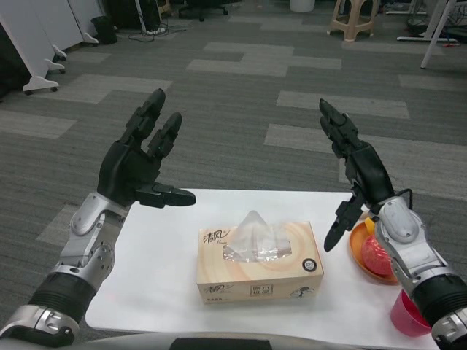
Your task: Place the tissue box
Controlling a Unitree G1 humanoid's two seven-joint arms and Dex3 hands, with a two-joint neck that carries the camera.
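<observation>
Tissue box [259, 264] resting flat on the white tabletop [160, 284], lower centre of the frame, a tuft of tissue standing out of its top slot, untouched on every side. Left hand [139, 164] raised at centre left, above and to the left of the box, fingers wide apart and holding nothing. Right hand [354, 171] raised at centre right, likewise spread and empty, thumb hanging down toward the box's right end but apart from it. Orange bowl [363, 257] with a red thing inside at the lower right, partly hidden behind the right forearm, just beside the box's right end; pink cup [407, 315] at the bottom right corner. Judged step: either the reach before a two-handed grasp or the box just set down, not possible to tell which. If a grasp: both palms lowered and brought inward against the short ends together, evenly, with care for the bowl close to the right-hand path.
</observation>
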